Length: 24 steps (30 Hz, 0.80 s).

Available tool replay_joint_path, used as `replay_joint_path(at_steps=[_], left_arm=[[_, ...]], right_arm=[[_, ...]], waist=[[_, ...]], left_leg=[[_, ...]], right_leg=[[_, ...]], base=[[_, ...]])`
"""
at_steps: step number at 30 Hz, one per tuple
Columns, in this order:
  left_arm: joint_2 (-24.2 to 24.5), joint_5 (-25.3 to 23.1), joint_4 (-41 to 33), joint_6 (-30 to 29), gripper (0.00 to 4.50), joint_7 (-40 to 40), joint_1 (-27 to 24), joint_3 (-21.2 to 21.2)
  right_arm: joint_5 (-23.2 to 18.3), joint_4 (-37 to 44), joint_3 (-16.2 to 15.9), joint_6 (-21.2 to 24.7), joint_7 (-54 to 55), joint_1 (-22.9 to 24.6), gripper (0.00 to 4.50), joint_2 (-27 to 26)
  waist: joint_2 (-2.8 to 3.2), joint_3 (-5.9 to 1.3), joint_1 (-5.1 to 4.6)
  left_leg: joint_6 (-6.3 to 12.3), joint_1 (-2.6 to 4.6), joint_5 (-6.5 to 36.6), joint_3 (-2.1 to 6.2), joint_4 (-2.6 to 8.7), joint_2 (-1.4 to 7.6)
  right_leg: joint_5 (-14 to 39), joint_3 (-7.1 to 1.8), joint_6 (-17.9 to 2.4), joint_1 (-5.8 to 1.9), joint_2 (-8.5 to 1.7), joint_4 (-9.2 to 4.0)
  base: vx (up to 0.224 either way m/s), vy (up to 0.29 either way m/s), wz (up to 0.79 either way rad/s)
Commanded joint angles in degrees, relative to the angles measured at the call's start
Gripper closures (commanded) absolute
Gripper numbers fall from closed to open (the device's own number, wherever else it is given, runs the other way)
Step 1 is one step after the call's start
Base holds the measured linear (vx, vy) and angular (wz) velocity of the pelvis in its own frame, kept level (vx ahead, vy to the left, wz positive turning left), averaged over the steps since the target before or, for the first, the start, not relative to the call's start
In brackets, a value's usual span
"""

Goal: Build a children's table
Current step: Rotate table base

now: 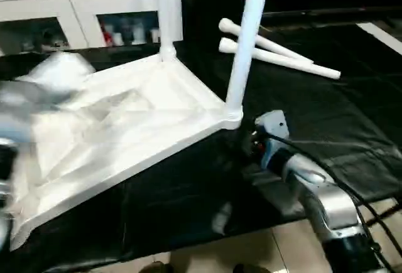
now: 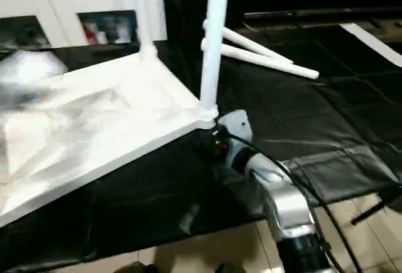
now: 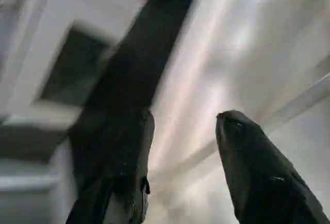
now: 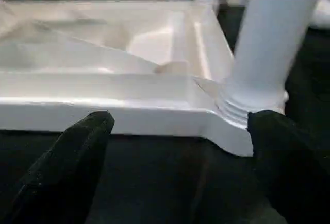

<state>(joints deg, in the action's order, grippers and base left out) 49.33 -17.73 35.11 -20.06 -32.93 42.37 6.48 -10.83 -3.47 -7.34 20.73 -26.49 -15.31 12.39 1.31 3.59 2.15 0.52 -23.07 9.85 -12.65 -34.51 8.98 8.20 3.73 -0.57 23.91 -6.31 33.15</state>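
The white table top [image 1: 144,97] lies upside down on a black sheet, ribbed underside up. One leg [image 1: 245,47] stands upright in its near right corner socket, and another leg [image 1: 163,9] stands in the far corner. Two loose legs [image 1: 282,59] lie on the sheet at the back right. My right gripper [image 4: 180,121] is open and low above the sheet, facing the near right corner with the leg's threaded base [image 4: 242,108] just beyond its fingers. My left gripper [image 3: 185,118] is open with nothing between its fingers, over the top's left part, where my left arm [image 1: 19,107] shows blurred.
A white cabinet with glass doors [image 1: 81,9] stands behind the table top. The black sheet [image 1: 326,110] spreads to the right, and its front edge meets a tiled floor [image 1: 251,254]. A black cable [image 1: 326,166] runs along my right forearm.
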Motion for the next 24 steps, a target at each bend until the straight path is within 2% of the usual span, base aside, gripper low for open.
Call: replay_joint_path(at_steps=[1, 3, 4, 5, 7, 8, 11, 14, 15, 16, 20, 21, 22, 24], left_arm=[[1.01, -0.79, 0.3, -0.93, 2.29, -1.01, -1.48, 0.28], [2.9, -0.97, -0.19, -3.31, 2.29, -4.13, -3.92, 0.33], [2.9, -0.97, -0.19, -3.31, 2.29, -4.13, -3.92, 0.33], [3.66, -1.12, -0.33, -4.02, 2.56, -5.39, -5.11, 0.48], [4.41, -0.9, -0.25, -3.96, 2.63, -6.32, -6.05, 0.87], [4.41, -0.9, -0.25, -3.96, 2.68, -6.32, -6.05, 0.87], [5.05, -0.6, 0.41, -4.5, 3.08, -7.16, -6.84, 1.36], [6.53, -3.23, 0.85, -4.86, 3.17, -6.91, -8.2, 3.17], [6.84, -3.95, 1.13, -4.98, 3.44, -5.98, -8.25, 3.12], [7.03, -4.41, 1.34, -5.08, 3.44, -5.35, -8.24, 3.03], [8.94, -6.63, 4.8, -4.36, 3.63, -4.73, -7.64, 4.41], [9.28, -6.7, 5.87, -4.01, 3.81, -5.26, -7.63, 4.85], [9.28, -6.7, 5.87, -4.01, 3.92, -5.26, -7.63, 4.85], [9.13, -6.24, 8.83, -2.71, 3.96, -5.76, -7.86, 5.25]], right_arm=[[1.27, -0.96, -1.32, 1.89, 0.49, -1.24, 0.0, -0.36], [2.69, -3.42, -2.91, 4.37, 0.56, -3.19, 0.0, -0.13], [2.69, -3.42, -2.91, 4.37, 0.56, -3.19, 0.0, -0.13], [4.26, -5.54, -3.7, 4.91, 1.68, -4.6, 0.0, 0.34], [4.78, -7.45, -4.09, 5.45, 1.62, -5.85, 0.0, 0.48], [4.78, -7.45, -4.09, 5.45, 1.62, -5.85, 0.0, 0.48], [6.2, -9.49, -4.99, 3.91, 0.95, -7.32, 0.0, 0.44], [6.61, -11.51, -6.1, 4.76, 0.16, -8.98, 0.0, -0.05], [6.8, -11.75, -6.35, 4.65, 0.05, -9.21, 0.0, -0.1], [6.92, -11.89, -6.5, 4.55, 0.0, -9.36, 0.0, -0.13], [7.13, -12.92, -6.49, 3.56, -0.22, -9.87, 0.0, -0.52], [7.57, -13.55, -6.39, 2.14, -0.29, -10.16, 0.0, -0.75], [7.57, -13.55, -6.39, 2.14, -0.29, -10.16, 0.0, -0.75], [7.13, -14.58, -5.71, 0.64, -0.57, -11.02, 0.0, -1.64]], waist=[[0.87, -4.35, -0.07], [0.84, -4.29, 0.1], [0.88, -4.26, 0.0], [0.92, -4.28, 0.18], [0.9, -4.34, 0.03], [0.97, -4.29, 0.15], [1.09, -4.33, 0.22], [0.99, -4.25, -0.1], [0.99, -4.21, -0.19], [0.97, -4.16, -0.23], [1.07, -4.3, -0.18], [1.28, -4.29, -0.15], [1.22, -4.28, -0.22], [1.45, -4.29, -0.19]], left_leg=[[-5.21, 3.21, 22.6, 2.89, 5.33, 3.88], [-5.59, 2.86, 21.86, 3.03, 5.52, 3.95], [-5.89, 2.93, 21.94, 2.94, 5.47, 3.9], [-6.03, 3.12, 22.21, 2.87, 5.46, 3.93], [-6.35, 2.87, 22.11, 2.96, 5.5, 3.83], [-6.5, 3.18, 22.64, 2.88, 5.43, 3.83], [-6.73, 3.06, 23.73, 3.11, 5.48, 3.78], [-6.61, 2.98, 24.16, 3.17, 5.5, 3.8], [-6.64, 2.99, 24.64, 3.2, 5.51, 3.85], [-6.6, 2.98, 24.84, 3.19, 5.51, 3.82], [-6.69, 3.14, 25.21, 3.31, 5.44, 3.79], [-6.91, 3.19, 25.64, 3.34, 5.46, 3.78], [-6.98, 3.17, 25.69, 3.33, 5.45, 3.78], [-7.1, 3.2, 26.22, 3.4, 5.47, 3.77]], right_leg=[[16.25, -2.37, -8.99, -0.95, -2.3, -2.93], [16.1, -2.37, -9.31, -1.29, -2.48, -2.64], [16.21, -2.44, -9.36, -1.2, -2.46, -2.68], [16.39, -2.49, -9.3, -1.05, -2.53, -2.78], [16.24, -2.46, -9.57, -1.28, -2.52, -2.61], [16.18, -2.53, -9.61, -1.05, -2.52, -2.78], [16.33, -2.43, -9.37, -1.27, -2.6, -2.68], [16.63, -2.47, -9.43, -1.33, -2.62, -2.71], [17.2, -2.5, -9.32, -1.27, -2.62, -2.7], [17.69, -2.53, -9.21, -1.28, -2.63, -2.83], [17.54, -2.54, -9.27, -1.14, -2.57, -2.83], [17.45, -2.51, -9.28, -1.05, -2.56, -2.87], [17.21, -2.53, -9.39, -1.1, -2.54, -2.83], [17.1, -2.53, -9.65, -1.07, -2.64, -2.8]], base=[[0.0, 0.0, 0.0], [0.0, 0.0, 0.0], [0.0, 0.0, 0.0], [0.0, 0.0, 0.0], [0.0, 0.0, 0.0], [0.0, 0.0, 0.0], [0.0, 0.0, 0.0], [0.0, 0.0, 0.0], [0.0, 0.0, 0.0], [0.0, 0.0, 0.0], [0.0, 0.0, 0.0], [0.0, 0.0, 0.0], [0.0, 0.0, 0.0], [0.0, 0.0, 0.0]])
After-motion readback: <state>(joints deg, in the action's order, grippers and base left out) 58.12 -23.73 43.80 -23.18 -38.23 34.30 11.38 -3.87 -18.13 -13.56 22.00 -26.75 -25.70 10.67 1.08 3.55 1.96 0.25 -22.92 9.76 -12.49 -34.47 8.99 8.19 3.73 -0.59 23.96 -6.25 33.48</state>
